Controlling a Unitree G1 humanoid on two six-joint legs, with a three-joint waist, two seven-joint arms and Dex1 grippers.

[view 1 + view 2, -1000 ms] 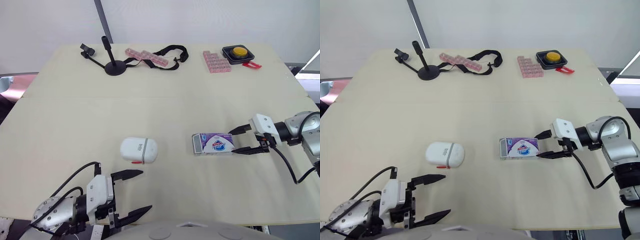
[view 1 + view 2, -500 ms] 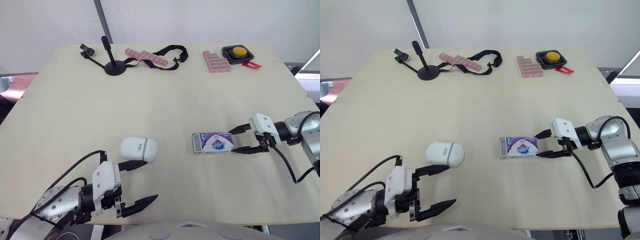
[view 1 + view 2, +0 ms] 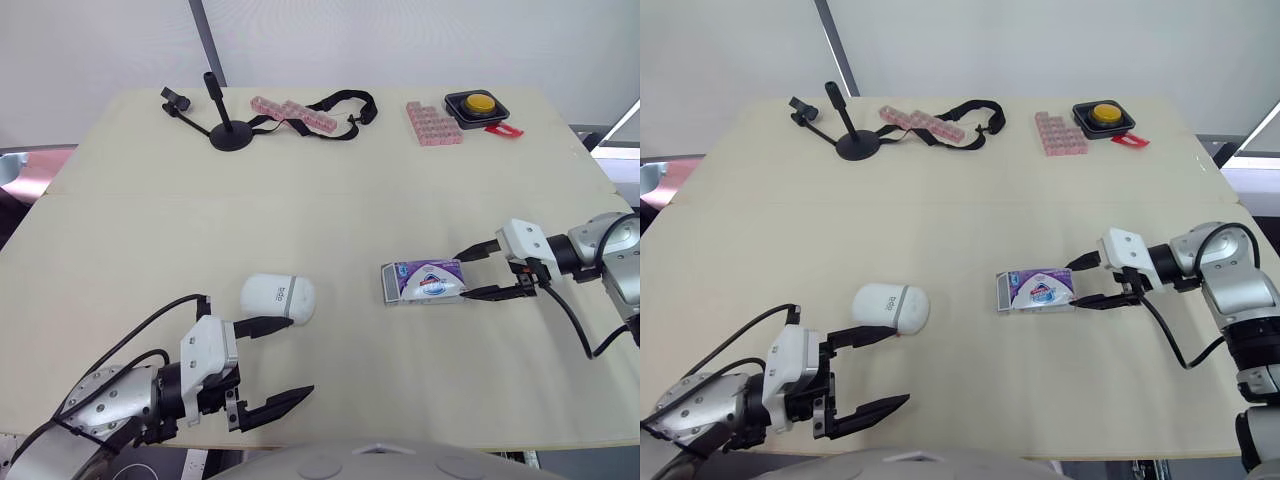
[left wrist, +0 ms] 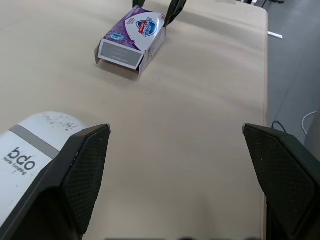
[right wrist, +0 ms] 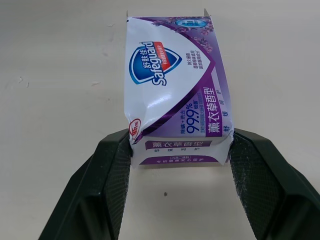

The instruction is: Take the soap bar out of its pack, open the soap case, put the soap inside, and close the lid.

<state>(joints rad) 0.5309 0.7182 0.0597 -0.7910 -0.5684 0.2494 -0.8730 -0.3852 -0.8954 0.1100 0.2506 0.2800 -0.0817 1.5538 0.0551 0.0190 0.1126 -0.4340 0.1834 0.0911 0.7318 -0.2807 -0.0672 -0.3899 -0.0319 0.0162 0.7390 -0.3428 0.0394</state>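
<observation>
**Soap pack clamped at one end; soap case closed and untouched**

A pale table [image 3: 330, 200] is seen, on which the soap pack [image 3: 425, 280] lies flat; all places below are given from this pack. The left gripper [image 3: 302, 356] is held well to the left of the pack and nearer the robot. Its fingers are spread wide and nothing is held between them. One fingertip is placed just beside the soap case [image 3: 277, 299], and whether it is touched cannot be told. The right gripper [image 3: 459, 277] is set at the pack's right end. Its fingers are closed onto the two long sides of the pack, so that end is gripped between the pads. The soap case, white and rounded with a grey band, is found well to the left of the pack, with its lid shut. The pack's left end is turned toward the case and its end flap is seen open.

Far beyond the pack, along the table's far edge, other things are laid out. A black strap [image 3: 345, 100], a black stand [image 3: 228, 135] and a strip of pink blocks [image 3: 290, 113] are placed beyond and to the left. A tray of pink blocks [image 3: 432, 124] is placed straight beyond. A yellow button [image 3: 478, 104] and a small red tag [image 3: 503, 130] are placed beyond and slightly to the right.
</observation>
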